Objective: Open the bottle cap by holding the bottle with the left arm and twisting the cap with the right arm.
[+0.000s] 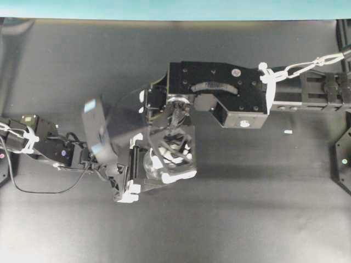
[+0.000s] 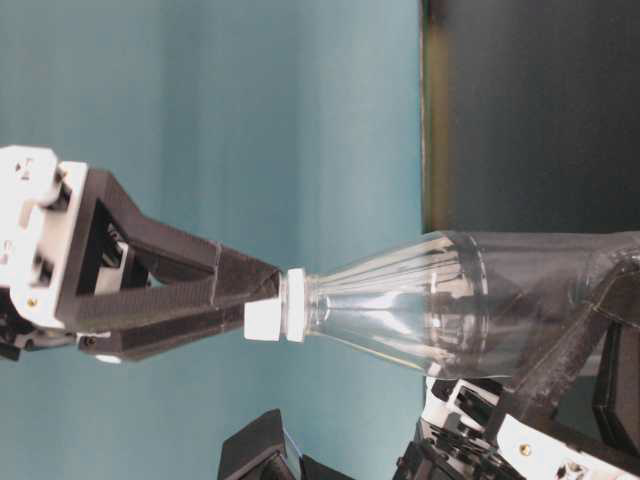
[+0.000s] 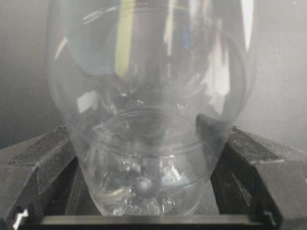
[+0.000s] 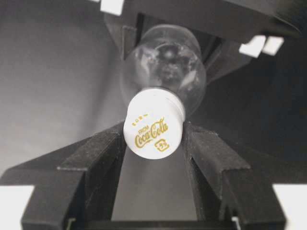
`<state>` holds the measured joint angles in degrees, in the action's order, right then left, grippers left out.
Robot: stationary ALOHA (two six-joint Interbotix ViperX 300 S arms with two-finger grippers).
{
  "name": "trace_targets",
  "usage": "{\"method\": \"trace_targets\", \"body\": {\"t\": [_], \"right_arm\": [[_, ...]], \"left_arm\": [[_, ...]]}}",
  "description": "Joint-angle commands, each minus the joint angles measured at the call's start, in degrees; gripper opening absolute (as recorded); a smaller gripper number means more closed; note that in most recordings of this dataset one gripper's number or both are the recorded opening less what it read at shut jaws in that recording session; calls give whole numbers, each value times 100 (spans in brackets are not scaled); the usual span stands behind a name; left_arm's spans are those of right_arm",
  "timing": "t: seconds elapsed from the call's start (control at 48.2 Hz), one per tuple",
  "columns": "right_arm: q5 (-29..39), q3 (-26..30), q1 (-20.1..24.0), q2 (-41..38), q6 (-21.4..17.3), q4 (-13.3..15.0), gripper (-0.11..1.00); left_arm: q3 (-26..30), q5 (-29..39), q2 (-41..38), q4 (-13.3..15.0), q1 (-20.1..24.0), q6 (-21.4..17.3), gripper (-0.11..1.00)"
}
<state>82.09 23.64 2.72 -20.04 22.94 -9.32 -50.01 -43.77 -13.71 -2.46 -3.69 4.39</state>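
Note:
The clear bottle (image 2: 420, 305) stands between both arms, and in the left wrist view its base (image 3: 144, 158) fills the frame. My left gripper (image 3: 148, 167) is shut on the bottle's lower body, with a black finger (image 3: 43, 158) pressed to each side. The white bottle cap (image 4: 153, 129), printed with gold lettering, sits between my right gripper's fingers (image 4: 103, 153), which touch it on both sides. My right gripper (image 2: 255, 300) is shut on the cap (image 2: 265, 318). From overhead, the right gripper (image 1: 174, 156) covers the cap and the left gripper (image 1: 134, 164) reaches in from the left.
A small white scrap (image 1: 288, 132) lies on the dark table mat to the right of the arms. A teal wall (image 1: 164, 8) borders the far edge. An arm base (image 1: 343, 159) stands at the right edge.

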Motion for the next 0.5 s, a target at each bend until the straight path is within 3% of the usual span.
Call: {"method": "trace_targets", "body": {"t": [0.0, 0.208, 0.477], "right_arm": [[-44, 26, 70, 44, 422, -18, 38], [-79, -220, 132, 70, 1239, 0, 38], [-149, -413, 132, 158, 1274, 88, 38]], "left_arm": [[18, 9, 0, -18, 0, 18, 83], [18, 9, -9, -18, 9, 18, 83], [18, 9, -18, -18, 0, 18, 83]]}}
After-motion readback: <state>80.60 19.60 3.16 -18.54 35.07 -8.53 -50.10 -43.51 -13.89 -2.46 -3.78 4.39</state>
